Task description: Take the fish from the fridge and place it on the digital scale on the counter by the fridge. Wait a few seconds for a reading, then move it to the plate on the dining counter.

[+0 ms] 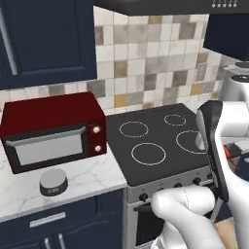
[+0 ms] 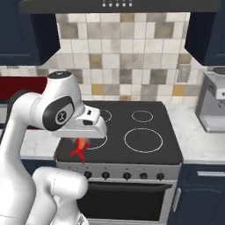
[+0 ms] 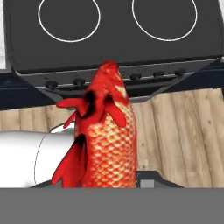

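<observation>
The gripper (image 2: 81,141) is clamped on the fish (image 2: 80,148), which hangs from it over the floor in front of the stove (image 2: 132,132). In the hand view the fish (image 3: 105,131) points away from the camera toward the stove's knob row (image 3: 113,78), with wooden floor (image 3: 183,131) showing below it. The fingers themselves are hidden behind the fish body there.

The scale (image 1: 53,182) sits on the counter (image 1: 92,177) to the left of the stove, just in front of the red microwave (image 1: 51,129) and apart from it. Its top is bare. The fish is well apart from the scale.

Navy drawers (image 1: 48,221) lie under the counter. A tiled wall (image 2: 123,57) rises behind the stove, with a range hood (image 2: 118,5) above it. A grey coffee machine (image 2: 212,103) stands on the worktop to the right of the stove.
</observation>
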Available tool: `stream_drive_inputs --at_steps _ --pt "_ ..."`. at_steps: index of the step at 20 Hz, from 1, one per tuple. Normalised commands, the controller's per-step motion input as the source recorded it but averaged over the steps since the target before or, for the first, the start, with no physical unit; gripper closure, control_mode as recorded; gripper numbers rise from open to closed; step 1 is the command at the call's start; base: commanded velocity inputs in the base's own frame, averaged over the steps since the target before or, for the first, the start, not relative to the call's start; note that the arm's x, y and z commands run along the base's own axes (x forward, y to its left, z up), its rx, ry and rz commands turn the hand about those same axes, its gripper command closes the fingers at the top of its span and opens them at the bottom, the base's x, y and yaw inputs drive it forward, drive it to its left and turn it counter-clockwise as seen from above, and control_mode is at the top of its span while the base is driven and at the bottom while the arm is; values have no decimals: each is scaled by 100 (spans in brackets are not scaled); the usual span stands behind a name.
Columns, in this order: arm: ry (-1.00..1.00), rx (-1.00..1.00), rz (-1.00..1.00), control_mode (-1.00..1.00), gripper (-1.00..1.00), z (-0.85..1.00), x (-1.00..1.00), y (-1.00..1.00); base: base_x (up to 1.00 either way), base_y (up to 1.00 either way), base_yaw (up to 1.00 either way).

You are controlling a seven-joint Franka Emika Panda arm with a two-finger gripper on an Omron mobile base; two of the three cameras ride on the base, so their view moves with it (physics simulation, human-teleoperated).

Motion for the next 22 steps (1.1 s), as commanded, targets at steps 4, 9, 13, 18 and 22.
stream_drive_inputs --at_steps 4,9,13,18,22 --pt "0 0 0 100 100 0 0 0 3 -74 -76" --pt "0 0 0 100 100 0 0 0 3 -42 -81" --pt "0 0 0 100 100 0 0 0 15 -41 -79" --pt "0 0 0 100 100 0 0 0 31 -21 -77" --pt "0 0 0 100 100 0 0 0 29 0 -83"
